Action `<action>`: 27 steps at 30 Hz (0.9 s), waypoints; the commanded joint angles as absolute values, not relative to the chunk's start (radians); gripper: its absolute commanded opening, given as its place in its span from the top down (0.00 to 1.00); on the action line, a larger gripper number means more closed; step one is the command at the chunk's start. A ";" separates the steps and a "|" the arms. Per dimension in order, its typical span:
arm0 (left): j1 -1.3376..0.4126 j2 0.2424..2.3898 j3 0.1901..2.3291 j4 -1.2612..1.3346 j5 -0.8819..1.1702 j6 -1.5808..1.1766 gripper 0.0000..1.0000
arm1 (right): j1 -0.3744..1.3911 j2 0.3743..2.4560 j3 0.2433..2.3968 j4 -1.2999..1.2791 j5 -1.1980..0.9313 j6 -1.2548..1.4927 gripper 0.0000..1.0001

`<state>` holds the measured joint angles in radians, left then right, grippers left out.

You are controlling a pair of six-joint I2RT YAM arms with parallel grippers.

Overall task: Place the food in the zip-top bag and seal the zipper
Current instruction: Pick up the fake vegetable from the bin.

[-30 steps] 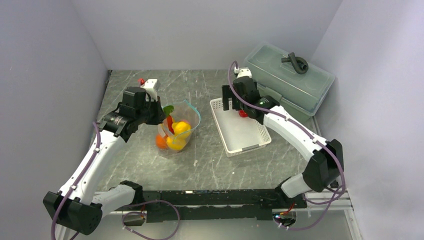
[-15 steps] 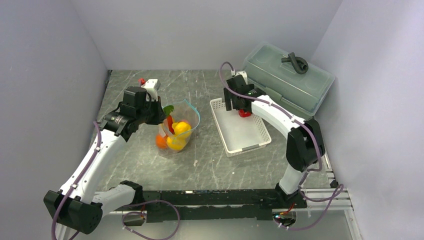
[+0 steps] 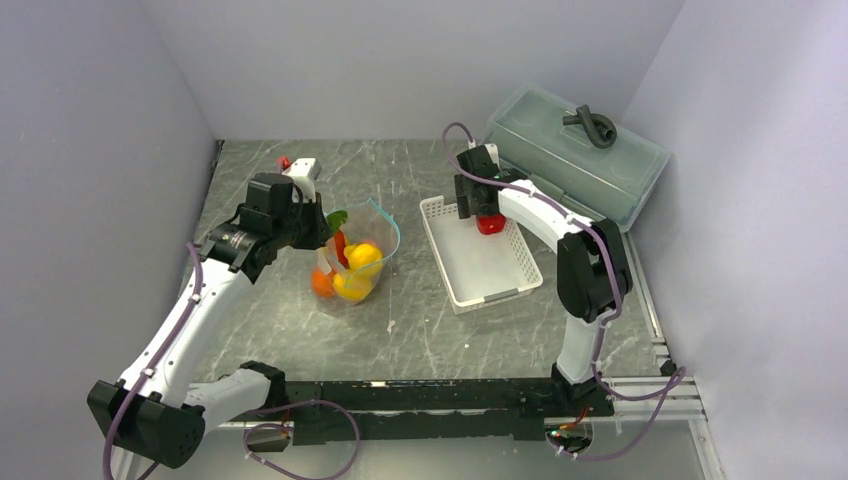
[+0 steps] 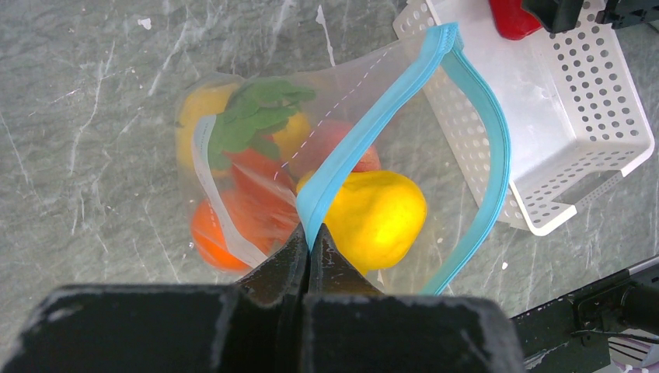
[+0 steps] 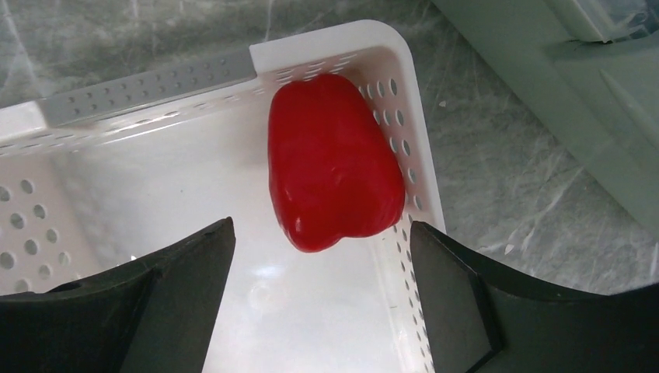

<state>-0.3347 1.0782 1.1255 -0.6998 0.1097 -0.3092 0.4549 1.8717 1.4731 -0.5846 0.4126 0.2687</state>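
Two wrist views add what the overhead hides: the left gripper (image 4: 309, 239) is pinched on the teal zipper (image 4: 371, 128), holding the zip-top bag (image 4: 233, 155) open, a lemon (image 4: 373, 217) inside. The right gripper (image 5: 320, 233), jaws apart, straddles the red pepper (image 5: 334, 183) in the white basket's (image 5: 155, 74) corner; the right arm (image 3: 585, 265) has folded inward since a second ago.

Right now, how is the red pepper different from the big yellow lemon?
The red pepper is red; the yellow lemon is yellow. The pepper lies in a corner of the white basket; the lemon sits inside the zip-top bag. Both look smooth and shiny.
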 commanded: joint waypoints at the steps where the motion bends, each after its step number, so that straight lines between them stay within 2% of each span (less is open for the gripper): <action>1: -0.337 1.082 1.127 -0.667 0.133 -0.310 1.00 | 0.441 1.891 1.518 -0.582 0.411 0.261 0.13; 18: -0.337 1.088 1.126 -0.669 0.130 -0.308 1.00 | 0.426 1.995 1.558 -0.578 0.412 0.255 0.13; 27: -0.337 1.091 1.129 -0.670 0.129 -0.308 1.00 | 0.426 2.012 1.535 -0.553 0.373 0.252 0.18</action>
<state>-0.3347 1.0912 1.1255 -0.6998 0.1162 -0.3092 0.4305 1.9999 1.5215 -0.5804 0.4023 0.2535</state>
